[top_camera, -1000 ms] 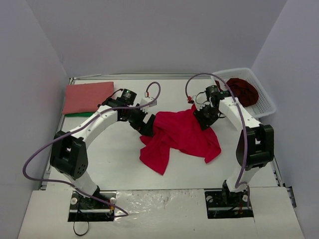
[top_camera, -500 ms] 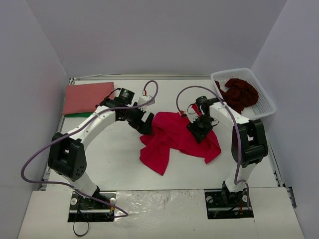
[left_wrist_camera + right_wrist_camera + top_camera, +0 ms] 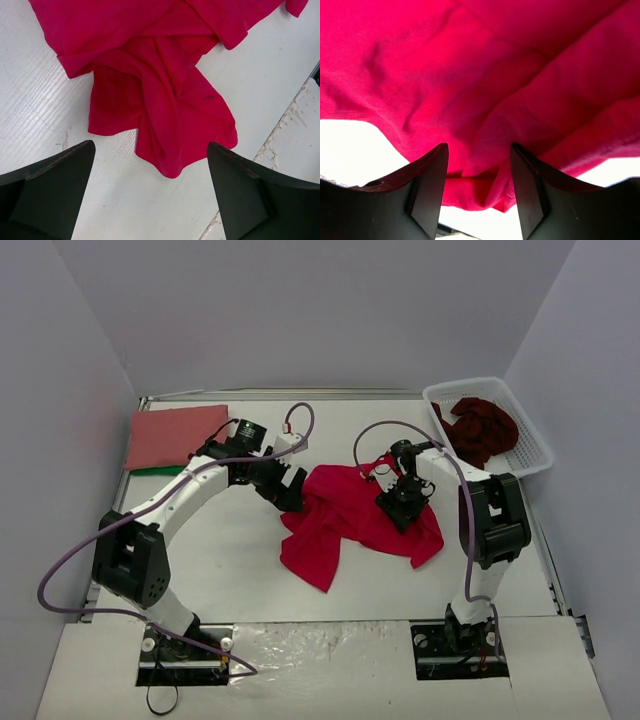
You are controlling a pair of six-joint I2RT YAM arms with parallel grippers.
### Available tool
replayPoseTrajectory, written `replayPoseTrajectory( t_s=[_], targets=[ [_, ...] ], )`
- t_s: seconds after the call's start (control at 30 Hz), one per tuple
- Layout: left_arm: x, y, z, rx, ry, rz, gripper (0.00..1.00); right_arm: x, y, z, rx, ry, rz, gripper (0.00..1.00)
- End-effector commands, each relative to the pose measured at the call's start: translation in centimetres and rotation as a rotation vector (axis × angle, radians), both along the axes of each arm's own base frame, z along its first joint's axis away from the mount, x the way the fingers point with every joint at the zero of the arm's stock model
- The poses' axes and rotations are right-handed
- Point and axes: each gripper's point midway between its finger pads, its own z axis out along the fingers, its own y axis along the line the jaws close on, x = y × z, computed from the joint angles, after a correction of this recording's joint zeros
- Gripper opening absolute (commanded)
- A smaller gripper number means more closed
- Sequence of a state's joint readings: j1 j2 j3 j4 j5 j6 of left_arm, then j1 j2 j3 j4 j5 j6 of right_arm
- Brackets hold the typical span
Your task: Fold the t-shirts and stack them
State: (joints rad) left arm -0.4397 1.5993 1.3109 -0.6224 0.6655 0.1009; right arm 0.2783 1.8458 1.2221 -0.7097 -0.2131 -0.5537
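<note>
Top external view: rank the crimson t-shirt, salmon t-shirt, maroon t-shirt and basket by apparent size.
1. crimson t-shirt, spread out
2. white basket
3. salmon t-shirt, folded
4. maroon t-shirt, bunched inside the basket

Soft, even light is falling from overhead, and only faint shadows are pooling along the edges of the crimson t-shirt. The pale walls are taking on a lavender cast. Glare is glinting off the crinkled strip at the near edge. Through my left wrist camera the cloth is showing crisp, its folds shading darker, while the fingers of my left hand are sitting as dark shapes in the bottom corners. Through my right wrist camera the counter is blowing out to pure white, the cloth is looking slightly soft, and the fingers of my right hand are picking up a red tint.
</note>
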Motion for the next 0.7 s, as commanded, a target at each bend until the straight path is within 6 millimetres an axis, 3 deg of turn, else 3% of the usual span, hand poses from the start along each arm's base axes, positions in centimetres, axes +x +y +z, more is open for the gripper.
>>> replayPoseTrajectory(
  t_s=[0.0, 0.13, 0.23, 0.43, 0.53, 0.67],
  targets=[
    [0.2, 0.1, 2.4, -0.049, -0.065, 0.003, 0.94, -1.2, -0.8, -0.4, -0.039, 0.047, -0.006, 0.49],
    [0.1, 0.2, 2.3, -0.051, -0.061, 0.006, 0.94, -0.9, -1.0, -0.6, -0.053, 0.037, -0.012, 0.45],
    [0.1, 0.2, 2.3, -0.053, -0.063, 0.004, 0.94, -0.8, -1.1, -0.4, -0.058, 0.025, -0.02, 0.23],
    [0.0, 0.2, 2.3, -0.061, -0.067, 0.003, 0.94, 0.0, -1.2, 1.3, -0.043, -0.033, -0.041, 0.06],
    [-0.1, 0.2, 2.4, -0.062, -0.068, 0.002, 0.94, 0.2, -1.3, 2.1, -0.036, -0.06, -0.048, 0.0],
    [-0.1, 0.2, 2.5, -0.059, -0.068, -0.002, 0.94, 0.7, -1.6, 2.7, -0.048, -0.085, -0.057, 0.0]
  ],
)
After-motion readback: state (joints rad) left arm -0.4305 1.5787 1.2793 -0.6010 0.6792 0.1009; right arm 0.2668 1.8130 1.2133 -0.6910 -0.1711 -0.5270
